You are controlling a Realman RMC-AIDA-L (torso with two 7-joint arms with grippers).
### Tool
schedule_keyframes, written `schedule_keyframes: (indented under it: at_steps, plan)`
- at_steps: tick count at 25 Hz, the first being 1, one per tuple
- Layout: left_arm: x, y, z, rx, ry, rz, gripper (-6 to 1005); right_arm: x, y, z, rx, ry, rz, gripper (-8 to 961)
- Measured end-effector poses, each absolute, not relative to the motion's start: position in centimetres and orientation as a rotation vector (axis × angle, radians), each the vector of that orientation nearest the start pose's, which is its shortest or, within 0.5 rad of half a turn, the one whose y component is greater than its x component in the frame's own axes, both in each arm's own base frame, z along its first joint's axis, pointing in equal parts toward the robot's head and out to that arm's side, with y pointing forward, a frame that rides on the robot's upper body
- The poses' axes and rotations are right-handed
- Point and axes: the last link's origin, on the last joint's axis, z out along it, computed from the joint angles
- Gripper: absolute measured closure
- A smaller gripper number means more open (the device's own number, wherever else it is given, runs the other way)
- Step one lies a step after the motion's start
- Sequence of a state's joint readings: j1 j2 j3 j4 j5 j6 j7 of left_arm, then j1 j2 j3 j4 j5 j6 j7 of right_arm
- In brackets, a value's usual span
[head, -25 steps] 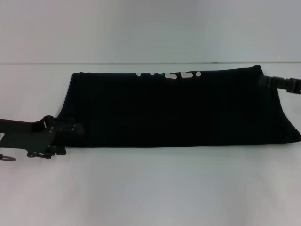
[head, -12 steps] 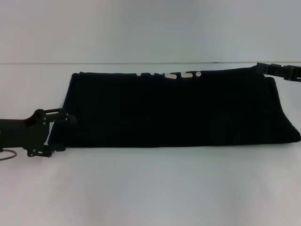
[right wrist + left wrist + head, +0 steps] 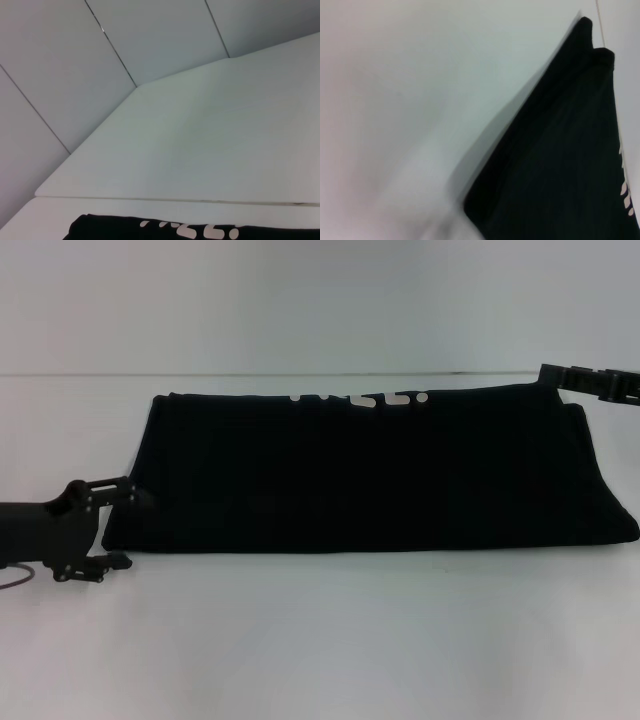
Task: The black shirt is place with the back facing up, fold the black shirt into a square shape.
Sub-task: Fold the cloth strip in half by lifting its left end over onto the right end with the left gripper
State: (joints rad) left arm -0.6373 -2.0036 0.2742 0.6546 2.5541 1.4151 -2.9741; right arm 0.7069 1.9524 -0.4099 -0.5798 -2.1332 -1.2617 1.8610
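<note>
The near strip of the white worktop [image 3: 320, 640] lies bare in front of the black shirt [image 3: 370, 475]. The shirt is folded into a long band that runs across the worktop from left to right, its straight near edge parallel to the worktop's near edge and its far edge close to the worktop's far edge. It is wider along the near edge than along the far one, so both ends slant.

At the shirt's near left corner sits the left hand [image 3: 118, 525], low over the worktop and just beside the cloth; its two fingers stand apart, one above the other, with nothing between them. The left wrist view shows that same end of the shirt as stacked layers with a rounded fold.

Farther back, white lettering [image 3: 360, 398] peeks out along the shirt's far edge, cut off by the fold. The right hand [image 3: 590, 382] hovers at the shirt's far right corner, near the worktop's far edge; whether it is open or closed I cannot tell.
</note>
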Motion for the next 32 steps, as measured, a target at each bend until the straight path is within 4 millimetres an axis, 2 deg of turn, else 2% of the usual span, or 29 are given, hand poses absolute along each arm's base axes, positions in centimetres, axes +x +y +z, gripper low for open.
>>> schedule_keyframes:
  at_steps: [21,32]
  plan:
    - [-33.7,35.6,3.4,1.520,2.951,0.751,140,27.5,41.8,7.4,-2.204,1.177,0.716,250]
    - [-33.9,35.9,3.4,1.521,2.970,0.773,150,27.5,41.8,7.5,-2.202,1.180,0.720,250]
